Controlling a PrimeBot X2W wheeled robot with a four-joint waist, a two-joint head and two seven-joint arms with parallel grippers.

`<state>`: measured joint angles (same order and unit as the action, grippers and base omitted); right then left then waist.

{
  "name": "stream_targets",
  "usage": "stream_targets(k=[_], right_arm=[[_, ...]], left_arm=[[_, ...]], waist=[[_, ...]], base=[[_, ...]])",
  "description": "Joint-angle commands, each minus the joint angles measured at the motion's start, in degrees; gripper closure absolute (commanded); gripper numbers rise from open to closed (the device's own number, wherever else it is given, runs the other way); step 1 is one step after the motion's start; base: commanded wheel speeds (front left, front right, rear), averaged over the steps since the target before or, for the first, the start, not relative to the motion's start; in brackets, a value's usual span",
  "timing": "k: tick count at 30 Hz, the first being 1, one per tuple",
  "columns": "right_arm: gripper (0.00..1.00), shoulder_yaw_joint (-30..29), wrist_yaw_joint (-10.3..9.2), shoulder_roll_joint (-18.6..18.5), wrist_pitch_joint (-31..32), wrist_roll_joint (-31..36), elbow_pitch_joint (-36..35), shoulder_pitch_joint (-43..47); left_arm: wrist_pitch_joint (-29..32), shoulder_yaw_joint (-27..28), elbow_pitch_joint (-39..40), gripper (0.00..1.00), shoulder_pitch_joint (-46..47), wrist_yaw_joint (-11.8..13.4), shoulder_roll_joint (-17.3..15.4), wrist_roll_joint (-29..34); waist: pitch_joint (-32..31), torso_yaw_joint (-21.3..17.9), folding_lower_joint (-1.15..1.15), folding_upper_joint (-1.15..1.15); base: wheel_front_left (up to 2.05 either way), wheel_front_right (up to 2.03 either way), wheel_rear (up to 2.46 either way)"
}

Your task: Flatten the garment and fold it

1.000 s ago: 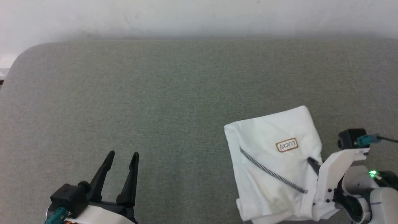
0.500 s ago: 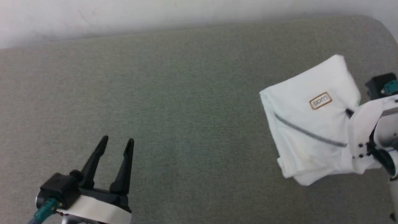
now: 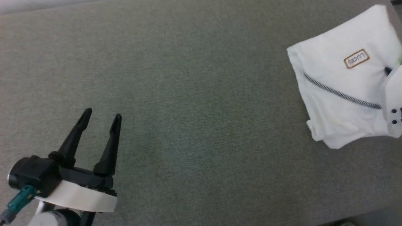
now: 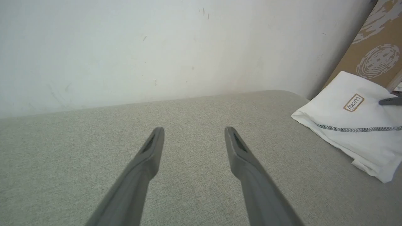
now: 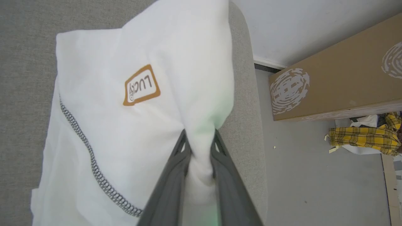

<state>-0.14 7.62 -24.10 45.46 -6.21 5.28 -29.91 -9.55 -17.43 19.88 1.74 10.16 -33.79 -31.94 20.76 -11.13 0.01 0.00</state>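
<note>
Loosely folded, the white garment [image 3: 329, 69] shows zigzag stitching [image 3: 342, 94] and a label [image 3: 356, 58].

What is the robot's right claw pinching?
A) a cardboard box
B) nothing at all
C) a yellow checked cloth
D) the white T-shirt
D: in the right wrist view, the right gripper has its two dark fingers closed on a bunched fold of the white T-shirt.
</note>
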Motion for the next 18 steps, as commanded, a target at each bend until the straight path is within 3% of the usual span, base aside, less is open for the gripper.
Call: stream_targets(k=[1,8,18], right_arm=[[1.00,-0.23,-0.13,-0.85,-1.11,0.91,0.06,-1.86],[1.00,-0.95,-0.13,-2.39,-4.35,3.10,1.68,-4.43],[1.00,-3.13,-0.13,-3.39,-10.50,6.95,5.63,-6.37]], left_arm=[[0.37,0.81,1.09,0.00,1.13,0.32,-0.97,0.67],[1.38,2.49,4.16,0.00,2.50,0.76,-3.65,1.98],[-0.15,4.40,7.77,0.00,4.35,1.55,-6.01,5.24]], waist=[[4.80,-4.17,-0.01,0.00],[8.56,-6.13,-0.01,0.00],[13.10,-5.68,-0.01,0.00]], base=[[0.00,0.00,0.00],[0.00,0.00,0.00],[0.00,0.00,0.00]])
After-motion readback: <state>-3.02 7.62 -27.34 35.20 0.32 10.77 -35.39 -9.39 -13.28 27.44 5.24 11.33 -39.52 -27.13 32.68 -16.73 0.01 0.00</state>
